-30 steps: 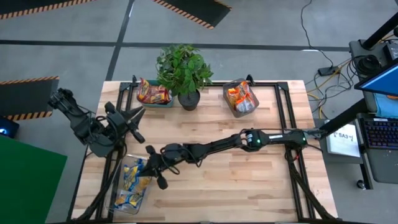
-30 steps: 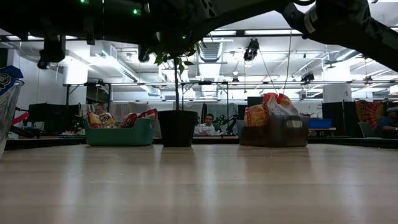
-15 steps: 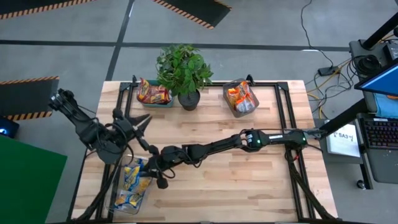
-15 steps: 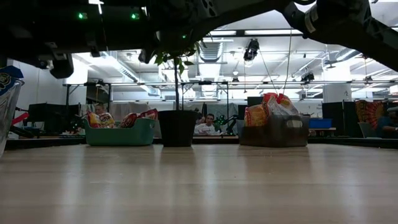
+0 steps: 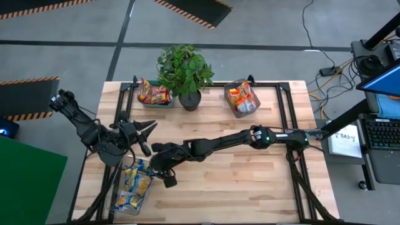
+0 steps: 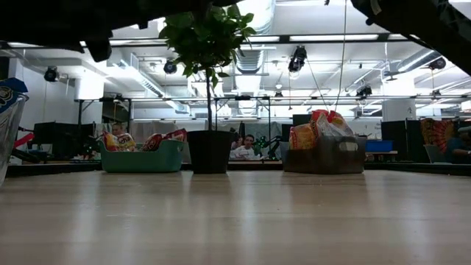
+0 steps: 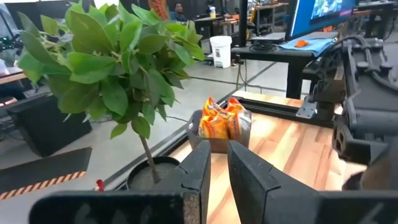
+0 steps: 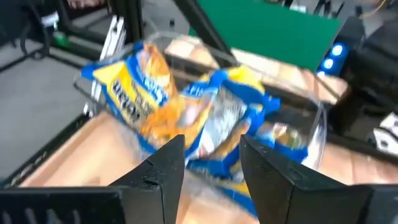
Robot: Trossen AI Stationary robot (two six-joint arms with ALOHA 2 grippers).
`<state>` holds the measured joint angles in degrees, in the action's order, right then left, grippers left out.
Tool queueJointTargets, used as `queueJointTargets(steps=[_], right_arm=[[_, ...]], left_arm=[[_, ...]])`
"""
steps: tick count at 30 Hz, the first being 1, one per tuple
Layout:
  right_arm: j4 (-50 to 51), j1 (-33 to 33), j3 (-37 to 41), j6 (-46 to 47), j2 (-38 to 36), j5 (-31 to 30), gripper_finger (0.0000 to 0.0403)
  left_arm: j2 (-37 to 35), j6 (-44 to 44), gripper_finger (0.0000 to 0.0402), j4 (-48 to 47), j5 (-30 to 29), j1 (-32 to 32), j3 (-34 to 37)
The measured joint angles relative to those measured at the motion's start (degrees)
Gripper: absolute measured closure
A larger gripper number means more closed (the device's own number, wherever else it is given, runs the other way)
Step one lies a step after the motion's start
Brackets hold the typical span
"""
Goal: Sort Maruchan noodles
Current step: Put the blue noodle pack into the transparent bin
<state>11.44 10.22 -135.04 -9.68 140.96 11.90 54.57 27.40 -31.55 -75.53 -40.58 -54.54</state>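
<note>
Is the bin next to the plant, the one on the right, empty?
No, the grey bin right of the plant holds orange noodle packets, seen from above.

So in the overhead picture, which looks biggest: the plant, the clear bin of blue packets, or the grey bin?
1. Plant
2. Clear bin
3. Grey bin, smallest, clearly smaller than the clear one.
</note>
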Motion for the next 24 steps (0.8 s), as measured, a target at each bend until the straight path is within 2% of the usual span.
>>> queueJointTargets(steps=[7, 20, 24], right_arm=[[11.04, 1.24, 0.09, -2.93, -2.88, 0.01, 0.0257], [31.06, 3.11, 0.63, -5.52, -6.47, 0.02, 0.0266], [36.88, 3.66, 1.36, -5.56, -7.74, 0.06, 0.0268]], left_arm=[[0.04, 0.4, 0.0363, -0.07, 0.31, 0.0, -0.03], [1.32, 1.26, 0.0363, 0.02, 10.21, 0.02, -0.03], [2.17, 1.68, 0.0363, 0.0, 10.61, 0.01, -0.05]])
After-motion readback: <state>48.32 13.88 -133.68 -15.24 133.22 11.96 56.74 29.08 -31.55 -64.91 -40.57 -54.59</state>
